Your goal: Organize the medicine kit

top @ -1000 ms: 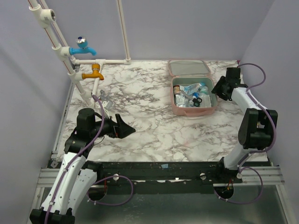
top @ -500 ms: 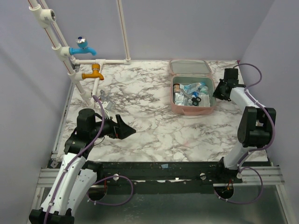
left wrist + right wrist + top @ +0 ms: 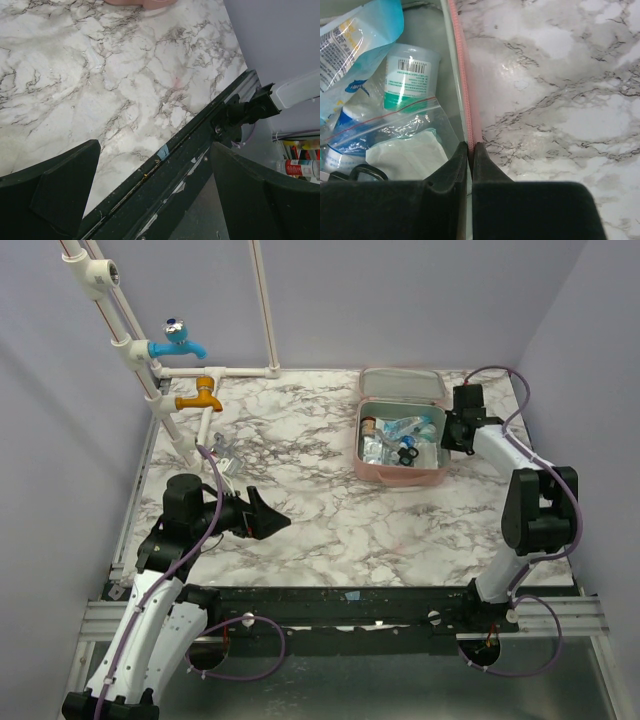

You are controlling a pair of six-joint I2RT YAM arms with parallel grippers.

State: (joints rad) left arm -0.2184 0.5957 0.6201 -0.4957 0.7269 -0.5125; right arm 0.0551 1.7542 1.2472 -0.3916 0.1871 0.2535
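The pale pink medicine kit [image 3: 362,445] lies open at the back right of the marble table, its lid [image 3: 403,385] flat behind it. Inside are a small bottle, plastic bags and packets. My right gripper [image 3: 447,432] is shut on the kit's right wall; in the right wrist view its fingers [image 3: 451,172] pinch the pink zip edge [image 3: 463,95], with a white-and-green bottle [image 3: 407,72] and a zip bag [image 3: 395,132] just inside. My left gripper [image 3: 278,520] is open and empty, well above the front left of the table.
White pipes with a blue tap [image 3: 178,340] and an orange tap [image 3: 201,395] stand at the back left. Purple walls close in the back and sides. The black front rail [image 3: 175,165] runs along the table's near edge.
My right gripper has moved left, and the kit it holds has slid left with it across the table. The left arm has not moved.
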